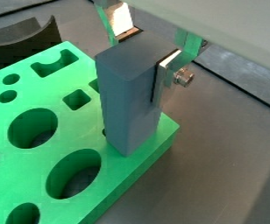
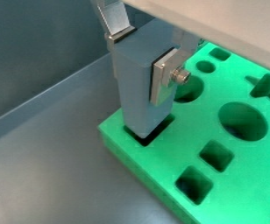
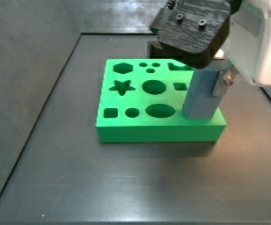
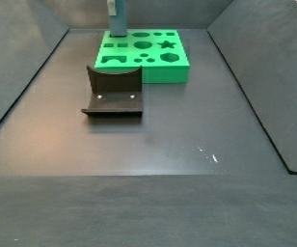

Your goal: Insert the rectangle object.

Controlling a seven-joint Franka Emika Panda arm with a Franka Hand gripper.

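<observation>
The rectangle object point(image 1: 131, 101) is a tall blue-grey bar standing upright at a corner of the green block point(image 1: 131, 172). In a wrist view point(image 2: 141, 101) its lower end sits just above a dark slot in the block point(image 2: 257, 166). My gripper point(image 1: 145, 51) is shut on the bar near its top, one silver finger point(image 2: 163, 74) on each side. In both side views the bar point(image 3: 202, 98) point(image 4: 114, 19) stands at the block's edge point(image 3: 162, 132) point(image 4: 164, 73) under the gripper point(image 3: 216, 75).
The block has several other shaped holes, among them circles, squares, a star and a hexagon. The dark fixture point(image 4: 113, 92) stands on the floor in front of the block, and also shows in a wrist view point(image 1: 20, 39). Grey walls enclose the floor.
</observation>
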